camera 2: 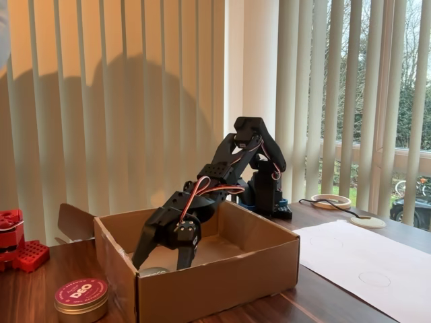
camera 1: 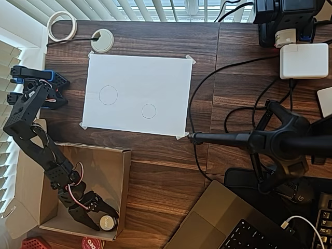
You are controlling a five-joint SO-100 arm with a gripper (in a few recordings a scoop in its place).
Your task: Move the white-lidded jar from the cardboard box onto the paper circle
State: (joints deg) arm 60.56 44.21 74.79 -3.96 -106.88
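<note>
Brown cardboard walled me in at the lower left of the overhead frame, where I reached down into the box with my gripper set about the jar. My fingers stood apart, one on each side of the lid, not yet pressed against it as far as I could judge. The jar sat on the box floor in the corner nearest the frame's bottom edge, close to the wall; from the fixed view only its pale lid peeked over the front wall between my fingers. The circle waited on the paper near the frame's centre, well apart from the box. Doing this well, I reckoned, meant closing squarely on the jar's sides below the lid, then lifting straight up until it cleared the wall before swinging toward the smaller circle, not the larger ring beside it.
</note>
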